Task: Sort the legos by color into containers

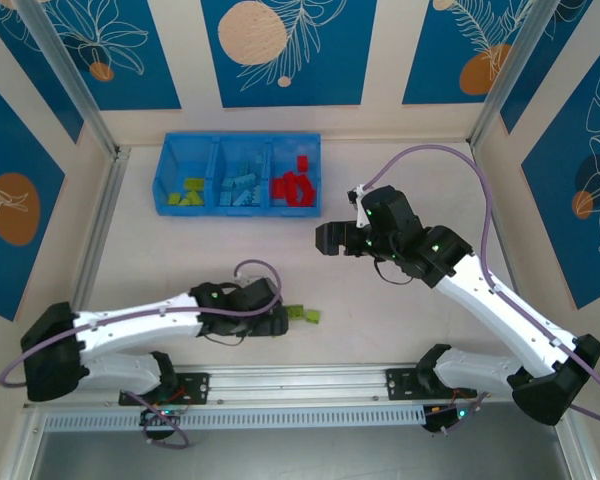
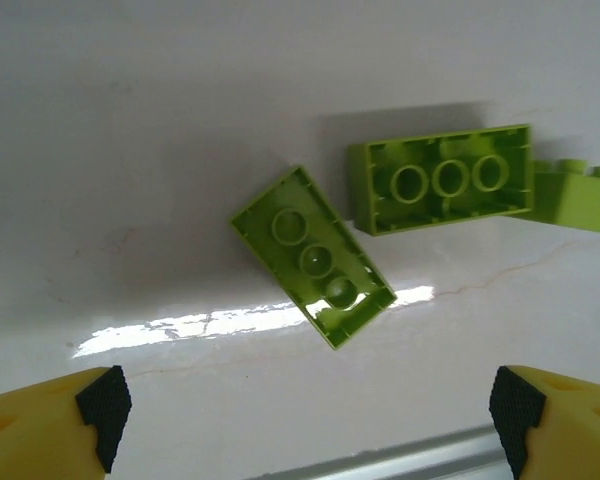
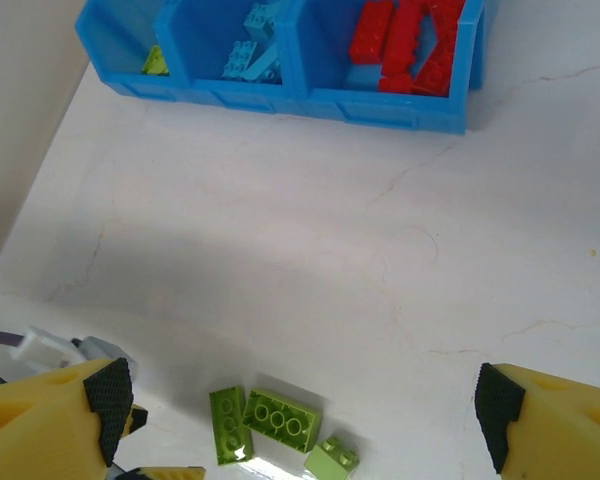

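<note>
fingers [image 2: 102, 412] apart, lime legos [image 2: 315, 255] underside-up

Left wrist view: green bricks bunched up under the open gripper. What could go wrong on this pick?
1. The tilted brick lies diagonal to the open left gripper; closing may spin it instead of gripping it.
2. Its corner sits right by the second brick, so a finger could shove or catch that one too.
</note>
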Available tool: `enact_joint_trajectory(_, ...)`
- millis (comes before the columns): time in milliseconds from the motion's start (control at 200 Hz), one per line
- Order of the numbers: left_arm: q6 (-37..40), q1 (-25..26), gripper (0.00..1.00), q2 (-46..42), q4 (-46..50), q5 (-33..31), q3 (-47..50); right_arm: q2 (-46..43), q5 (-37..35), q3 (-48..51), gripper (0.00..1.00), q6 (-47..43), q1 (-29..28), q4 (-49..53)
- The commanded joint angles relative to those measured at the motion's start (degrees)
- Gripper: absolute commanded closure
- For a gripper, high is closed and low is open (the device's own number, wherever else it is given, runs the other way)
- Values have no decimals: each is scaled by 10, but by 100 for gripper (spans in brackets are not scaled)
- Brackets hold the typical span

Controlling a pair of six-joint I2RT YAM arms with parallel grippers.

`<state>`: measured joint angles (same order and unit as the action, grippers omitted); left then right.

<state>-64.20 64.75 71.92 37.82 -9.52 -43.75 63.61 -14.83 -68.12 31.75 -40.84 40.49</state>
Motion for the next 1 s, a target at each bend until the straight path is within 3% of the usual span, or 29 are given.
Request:
enact_joint_trajectory(0, -67, 10, 8, 39, -16, -27, -8, 3, -6, 0, 9, 7, 4, -3)
enact_joint_trajectory(260, -77, 10, 12, 108, -76, -30, -14, 5, -6, 4, 9, 9, 7, -1)
enact_joint_trajectory(445, -102, 9, 13, 151, -44, -59, -26, 2, -8, 3, 9, 11, 8, 5)
enact_joint_trajectory(595, -108, 7, 24, 163, -50, -70, -15, 2, -5, 3, 9, 16, 8, 6)
enact_joint_trajectory(850, -86, 6, 58, 142, -39, -71, 0, 13, 15, 3, 9, 23, 8, 13)
enact_joint_trajectory(995, -58, -2, 70, 136, -48, -57, 7, 21, 38, -1, 9, 25, 7, 15)
